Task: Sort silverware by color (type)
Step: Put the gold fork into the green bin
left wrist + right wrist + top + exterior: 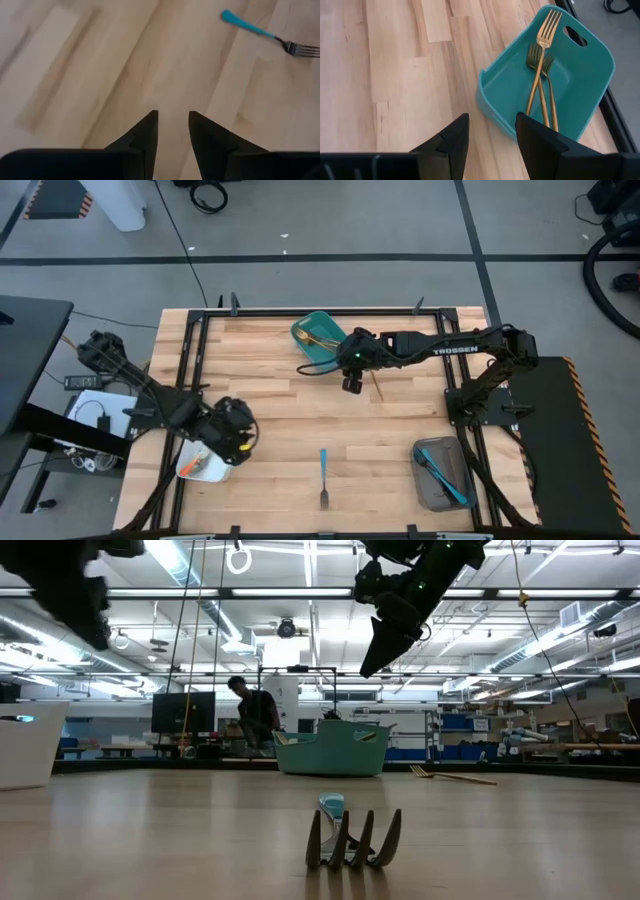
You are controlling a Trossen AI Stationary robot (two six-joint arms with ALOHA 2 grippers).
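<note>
A blue-handled fork lies flat on the table near its front edge, tines toward the near edge; it also shows in the left wrist view and the low view. Gold forks lie in the teal bin at the back. One gold fork lies on the table beside the bin. My left gripper hangs open by the white tray, which holds an orange-handled piece. My right gripper stands open in the air near the bin's near wall.
A grey tray with blue-handled utensils sits at the front right. Bare wood lies between the two arms, around the blue fork. A black frame rail runs along the table's edges. A person stands far off in the room behind the bin.
</note>
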